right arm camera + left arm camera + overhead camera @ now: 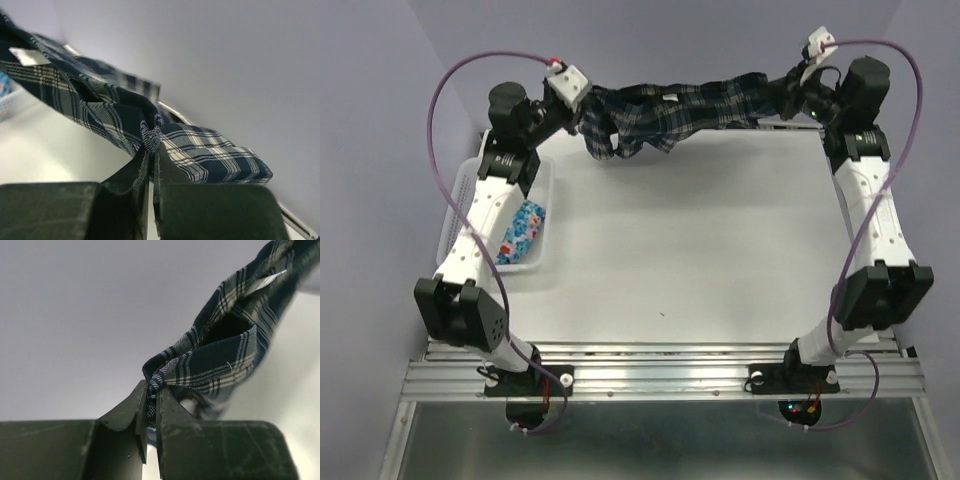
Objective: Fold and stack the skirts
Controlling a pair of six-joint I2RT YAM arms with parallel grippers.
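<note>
The plaid skirt (pixel 675 112) hangs stretched between my two grippers at the far edge of the table, above the surface. My left gripper (pixel 588 112) is shut on its left end; the left wrist view shows the cloth (pixel 225 350) pinched between the fingers (pixel 150 395). My right gripper (pixel 782 95) is shut on its right end; the right wrist view shows the cloth (pixel 100 110) pinched at the fingertips (pixel 151 150). The blue floral skirt (pixel 523 232) lies in the white basket (pixel 460 195) at the left.
The white table top (pixel 690 250) spreads below the hanging skirt. The left arm reaches over the basket. A purple-grey wall stands just behind the table's far edge.
</note>
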